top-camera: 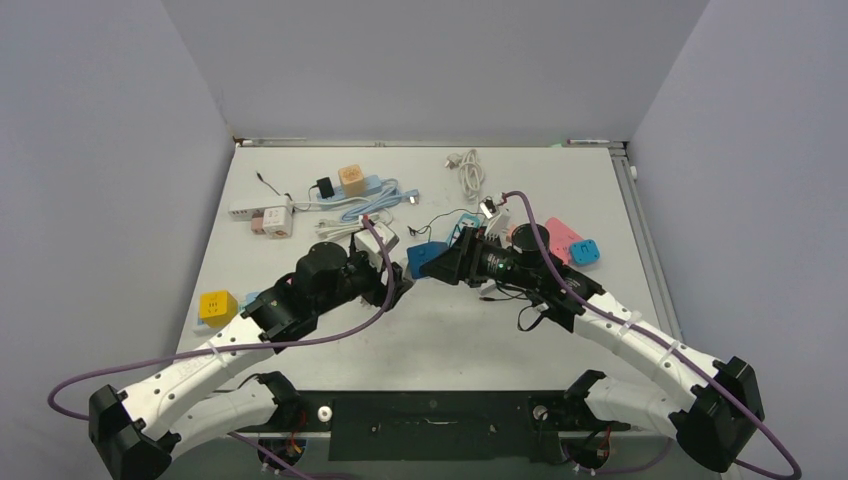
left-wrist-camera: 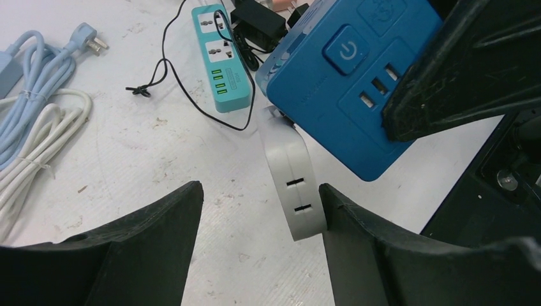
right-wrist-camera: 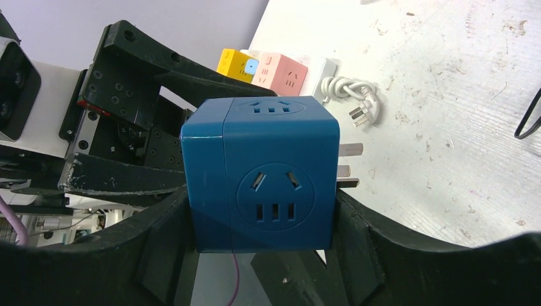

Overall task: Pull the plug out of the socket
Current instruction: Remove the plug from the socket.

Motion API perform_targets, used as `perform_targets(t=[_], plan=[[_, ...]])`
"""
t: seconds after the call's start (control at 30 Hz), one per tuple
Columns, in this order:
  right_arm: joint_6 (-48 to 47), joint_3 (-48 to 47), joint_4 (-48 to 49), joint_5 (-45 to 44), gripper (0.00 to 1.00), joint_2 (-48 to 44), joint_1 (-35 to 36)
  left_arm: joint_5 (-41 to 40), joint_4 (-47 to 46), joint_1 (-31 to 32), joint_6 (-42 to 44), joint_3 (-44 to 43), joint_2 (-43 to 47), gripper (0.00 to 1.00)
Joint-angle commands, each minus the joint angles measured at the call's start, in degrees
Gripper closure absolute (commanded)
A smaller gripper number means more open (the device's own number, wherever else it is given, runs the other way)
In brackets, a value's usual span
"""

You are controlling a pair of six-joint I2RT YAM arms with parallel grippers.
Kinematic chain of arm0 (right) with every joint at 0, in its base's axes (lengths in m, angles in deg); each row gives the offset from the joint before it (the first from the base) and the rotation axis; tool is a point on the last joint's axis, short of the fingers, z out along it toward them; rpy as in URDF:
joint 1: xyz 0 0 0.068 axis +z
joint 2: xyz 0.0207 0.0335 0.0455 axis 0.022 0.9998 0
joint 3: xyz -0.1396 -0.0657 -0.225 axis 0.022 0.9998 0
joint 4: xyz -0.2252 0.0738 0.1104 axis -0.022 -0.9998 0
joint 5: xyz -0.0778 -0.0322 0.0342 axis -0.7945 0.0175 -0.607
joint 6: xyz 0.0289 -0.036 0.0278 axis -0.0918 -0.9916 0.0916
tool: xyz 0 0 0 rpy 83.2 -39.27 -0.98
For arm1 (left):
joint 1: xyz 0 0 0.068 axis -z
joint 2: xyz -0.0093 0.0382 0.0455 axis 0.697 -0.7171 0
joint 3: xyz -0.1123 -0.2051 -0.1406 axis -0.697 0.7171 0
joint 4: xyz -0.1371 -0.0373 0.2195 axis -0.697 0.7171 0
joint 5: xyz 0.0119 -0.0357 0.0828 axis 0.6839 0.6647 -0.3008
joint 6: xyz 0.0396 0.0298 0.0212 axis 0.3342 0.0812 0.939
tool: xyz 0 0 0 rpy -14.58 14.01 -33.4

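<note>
At the middle of the table, the left gripper point(left-wrist-camera: 258, 197) stands part open astride the grey plug point(left-wrist-camera: 296, 191), with one finger touching it and the other well clear. The plug sits in the blue cube socket point(right-wrist-camera: 268, 185), which the right gripper point(right-wrist-camera: 260, 213) holds clamped. I'd say nothing's pulled yet: the grip and the tug are both left. Beyond lies a teal power strip point(left-wrist-camera: 220, 57).

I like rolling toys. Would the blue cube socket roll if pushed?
Probably not: the blue cube socket has flat faces, so it would likely slide. It looks like hard, stiff plastic. Its smooth sides may be slippery in the right gripper.
</note>
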Motion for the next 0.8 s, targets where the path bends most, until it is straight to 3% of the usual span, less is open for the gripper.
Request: perform_targets(t=[0.0, 0.77], plan=[[-0.9, -3.8, 2.2, 1.8, 0.95, -2.2, -0.2, -3.8, 1.3, 0.4, 2.2, -3.3, 1.1, 0.39], [-1.5, -5.5, -0.2, 7.4, 0.95, 0.2, -2.1, -12.2, 3.2, 0.8, 4.3, -3.5, 2.2, 0.46]])
